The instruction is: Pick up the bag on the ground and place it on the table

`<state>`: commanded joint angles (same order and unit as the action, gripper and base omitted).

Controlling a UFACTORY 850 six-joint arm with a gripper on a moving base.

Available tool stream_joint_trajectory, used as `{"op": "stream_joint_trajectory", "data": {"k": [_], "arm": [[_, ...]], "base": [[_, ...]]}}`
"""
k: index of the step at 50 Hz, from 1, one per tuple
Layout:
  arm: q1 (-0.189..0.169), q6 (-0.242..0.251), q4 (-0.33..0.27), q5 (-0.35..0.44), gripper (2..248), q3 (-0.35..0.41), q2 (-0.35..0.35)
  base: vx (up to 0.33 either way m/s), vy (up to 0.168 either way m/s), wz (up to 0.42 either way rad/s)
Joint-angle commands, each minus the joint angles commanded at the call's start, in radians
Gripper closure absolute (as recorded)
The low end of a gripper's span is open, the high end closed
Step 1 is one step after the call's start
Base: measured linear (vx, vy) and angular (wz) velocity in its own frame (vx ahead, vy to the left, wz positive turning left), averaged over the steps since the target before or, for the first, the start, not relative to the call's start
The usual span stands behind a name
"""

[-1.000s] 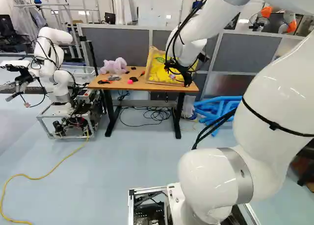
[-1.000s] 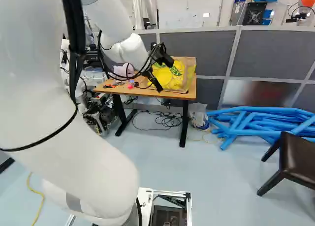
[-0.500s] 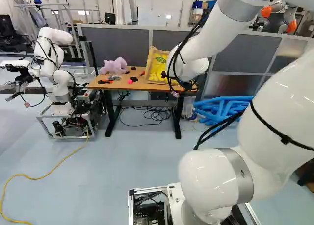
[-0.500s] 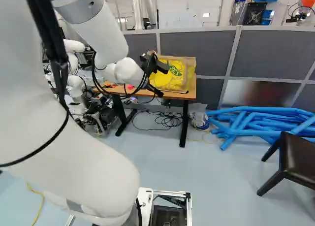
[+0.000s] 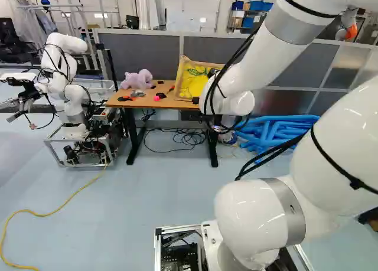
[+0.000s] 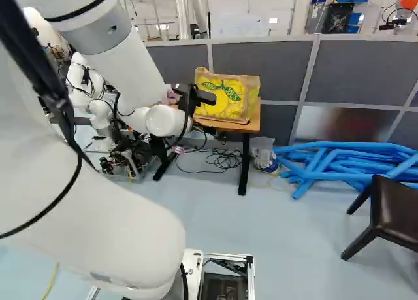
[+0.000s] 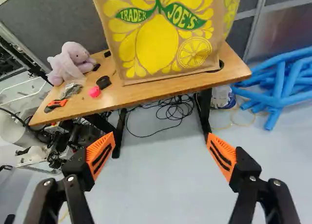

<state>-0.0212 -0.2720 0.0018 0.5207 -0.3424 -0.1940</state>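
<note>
My gripper (image 6: 197, 99) shows in the right base view just short of the table, overlapping the bag's near side. In the wrist view the gripper (image 7: 161, 151) is wide open, with orange pads far apart and nothing between them. Ahead of it the tan bag (image 7: 161, 43), printed with yellow lemons, stands upright on the wooden table (image 7: 151, 93), apart from the fingers. In the left base view the bag (image 5: 194, 79) is at the tabletop's right end, its right part hidden behind my arm.
On the table's other end lie a purple plush toy (image 7: 70, 63), a pink item (image 7: 94, 91) and an orange-black tool (image 7: 55, 105). Blue tubes (image 6: 346, 161) and a dark chair (image 6: 392, 212) are on the right. Another robot (image 5: 65, 82) stands left of the table.
My arm has drawn back from the bag towards the base, uncovering more of it, with the gripper open and empty. The bag stays in place on the table. The base has not moved.
</note>
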Motion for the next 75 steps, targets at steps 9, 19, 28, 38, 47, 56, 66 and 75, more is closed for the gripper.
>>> {"op": "stream_joint_trajectory", "data": {"k": [9,19,28,38,47,56,66,75], "arm": [[0.005,0.059,0.0,0.077,3,0.056,-0.019],[0.009,0.116,-0.001,0.15,3,0.108,-0.036],[0.012,0.159,-0.001,0.206,3,0.149,-0.05],[0.015,0.199,-0.001,0.257,3,0.186,-0.062],[0.018,0.227,-0.001,0.294,3,0.213,-0.071],[0.019,0.249,-0.002,0.322,3,0.233,-0.078],[0.021,0.265,-0.002,0.342,3,0.248,-0.083],[0.021,0.271,-0.002,0.351,3,0.255,-0.085]], "base": [[0.0,0.0,0.0],[0.0,0.0,0.0],[0.0,0.0,0.0],[0.0,0.0,0.0],[0.0,0.0,0.0],[0.0,0.0,0.0],[0.0,0.0,0.0],[0.0,0.0,0.0]]}}
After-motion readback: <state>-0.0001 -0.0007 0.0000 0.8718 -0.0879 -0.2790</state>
